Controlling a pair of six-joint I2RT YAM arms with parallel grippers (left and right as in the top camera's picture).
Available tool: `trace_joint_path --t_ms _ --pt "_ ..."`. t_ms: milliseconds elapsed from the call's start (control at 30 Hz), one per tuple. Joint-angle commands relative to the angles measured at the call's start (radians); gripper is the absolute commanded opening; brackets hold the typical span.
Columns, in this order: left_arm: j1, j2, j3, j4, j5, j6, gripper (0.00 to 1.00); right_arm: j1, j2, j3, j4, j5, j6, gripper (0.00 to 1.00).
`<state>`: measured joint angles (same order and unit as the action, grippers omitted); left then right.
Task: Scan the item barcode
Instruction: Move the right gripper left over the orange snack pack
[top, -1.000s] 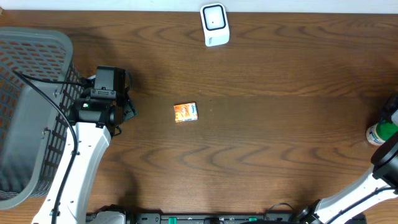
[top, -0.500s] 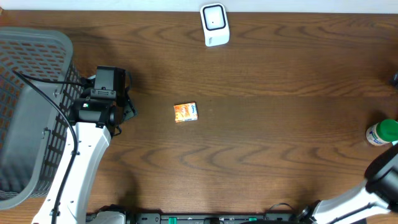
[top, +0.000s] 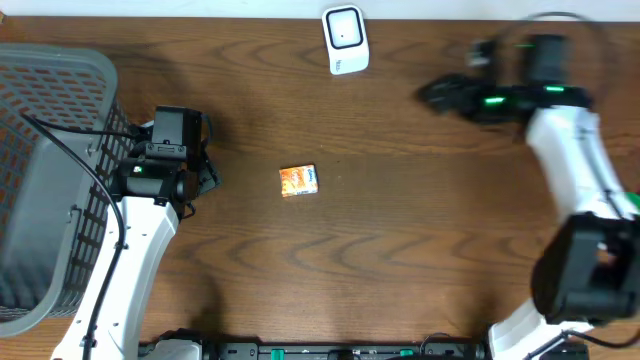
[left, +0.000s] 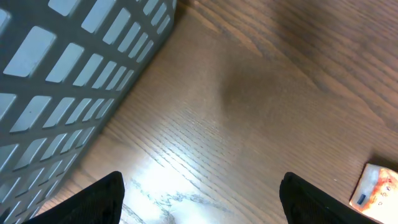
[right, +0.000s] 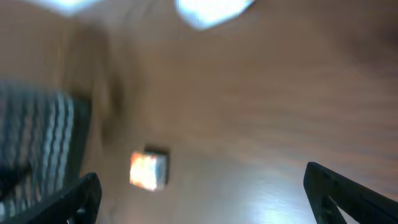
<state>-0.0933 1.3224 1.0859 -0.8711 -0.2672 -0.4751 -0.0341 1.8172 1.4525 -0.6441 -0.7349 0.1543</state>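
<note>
A: The little orange box (top: 299, 180) lies flat near the middle of the desk (top: 420, 260), and nothing touches it.

B: Nothing at all. The white scanner (top: 345, 40) stands at the far edge, well apart from the box and slightly to its right.

A: Now the left hand (top: 207, 168). It hangs to the left of the box, near it but not touching, between the box and the grey basket (top: 50, 150).

B: The basket is just beside that hand. In the left wrist view its slatted wall fills the upper left, and the box peeks in at the lower right corner.

A: How do the fingers stand there?

B: Wide apart, with only bare wood between them. The left hand holds nothing.

A: And the right hand (top: 440, 95)?

B: It is over the far right part of the desk, to the right of the scanner, and points towards it. It looks smeared from overhead, and its wrist view is blurred too.

A: The two dark fingertips show well enough at the bottom corners, though.

B: Yes, spread wide, with nothing gripped. The box is a soft orange patch low and left in that view, well apart from the fingers.
</note>
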Motion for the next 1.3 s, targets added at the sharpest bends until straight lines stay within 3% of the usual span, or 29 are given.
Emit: trace_joint_path --t_ms 0,167,367,567,700,1267 --pt "0.002 0.003 0.0 -0.003 -0.002 -0.009 0.8 0.214 0.013 -0.007 -0.005 0.188 0.093 0.99" --pt "0.002 0.003 0.0 -0.003 -0.002 -0.009 0.81 0.502 0.029 -0.007 0.01 0.603 0.198 0.99" --pt "0.002 0.003 0.0 -0.003 -0.002 -0.009 0.8 0.71 0.087 -0.007 0.098 0.77 0.279 0.99" --pt "0.002 0.003 0.0 -0.003 -0.002 -0.009 0.8 0.743 0.201 -0.007 0.166 0.787 0.366 0.99" --pt "0.002 0.003 0.0 -0.003 -0.002 -0.009 0.8 0.743 0.249 -0.007 0.209 0.71 0.375 0.99" --pt "0.002 0.003 0.0 -0.003 -0.002 -0.009 0.8 0.79 0.386 -0.007 0.243 0.707 0.426 0.99"
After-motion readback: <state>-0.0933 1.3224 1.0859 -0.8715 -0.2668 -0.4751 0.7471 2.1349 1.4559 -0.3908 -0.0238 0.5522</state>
